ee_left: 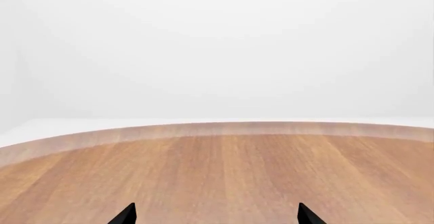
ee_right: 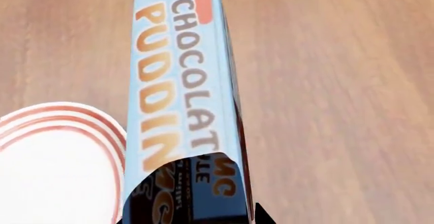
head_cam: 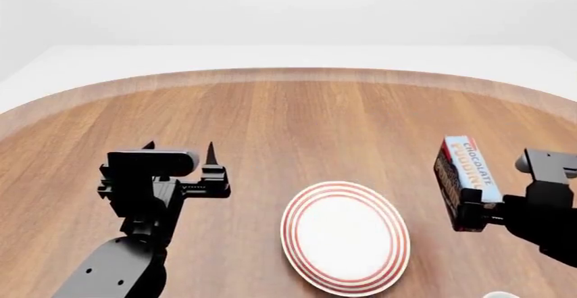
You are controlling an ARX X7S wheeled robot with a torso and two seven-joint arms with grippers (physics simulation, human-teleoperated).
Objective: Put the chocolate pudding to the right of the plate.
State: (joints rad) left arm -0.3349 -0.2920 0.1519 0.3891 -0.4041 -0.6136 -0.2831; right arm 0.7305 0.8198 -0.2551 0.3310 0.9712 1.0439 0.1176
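Since your right gripper [head_cam: 478,207] is clamped on the light, stiff chocolate pudding [head_cam: 467,176] carton's lower end at the frame's right, beside the plate [head_cam: 344,237], keep squeezing gently, left gripper [head_cam: 180,151] parted.

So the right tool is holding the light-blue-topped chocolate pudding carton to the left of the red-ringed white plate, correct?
Not quite. The head view shows the right tool holding the light-blue-topped chocolate pudding carton to the right of the red-ringed white plate, not the left.
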